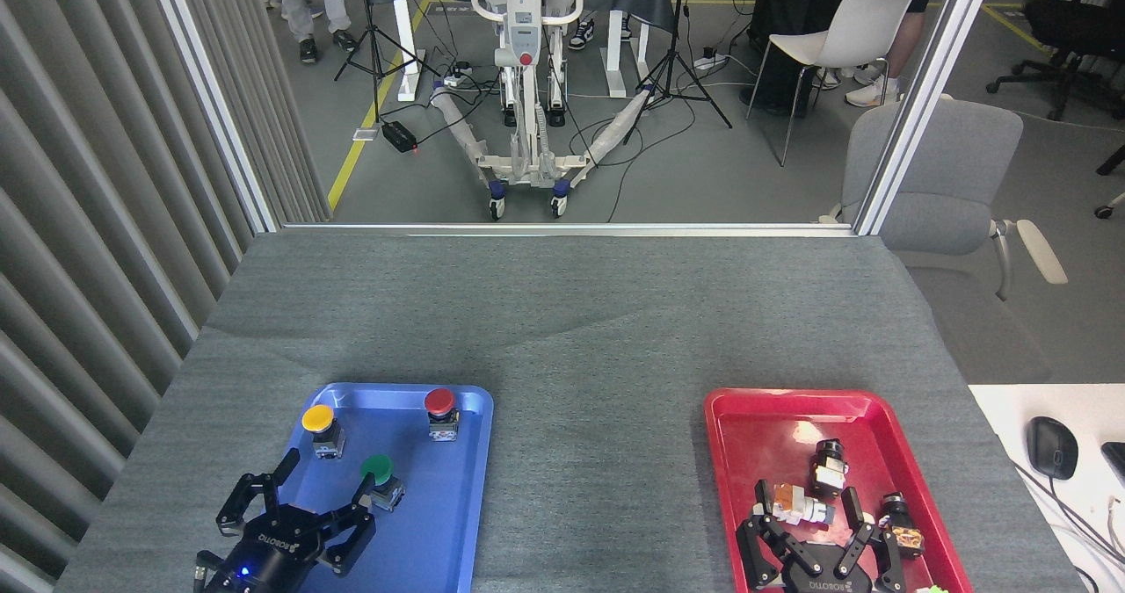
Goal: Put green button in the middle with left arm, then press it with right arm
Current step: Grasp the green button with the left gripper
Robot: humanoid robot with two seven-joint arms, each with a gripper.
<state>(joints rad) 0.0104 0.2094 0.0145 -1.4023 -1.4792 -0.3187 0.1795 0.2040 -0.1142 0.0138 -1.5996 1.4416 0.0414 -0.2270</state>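
The green button (379, 468) stands upright in the blue tray (439, 523), below and between the yellow and red ones. My left gripper (323, 480) hovers over the tray's near left part, fingers spread open, and its right fingertip (364, 490) is at the button's left side; I cannot tell if it touches. The middle (598, 461) is bare grey cloth between the two trays. My right gripper (807, 516) is low over the red tray (756, 408), open, with its fingers around small parts.
A yellow button (317, 419) and a red button (439, 402) stand at the blue tray's far end. Several small switch parts lie in the red tray. A slatted wall runs along the left. A white desk with a mouse (1052, 446) adjoins the right edge.
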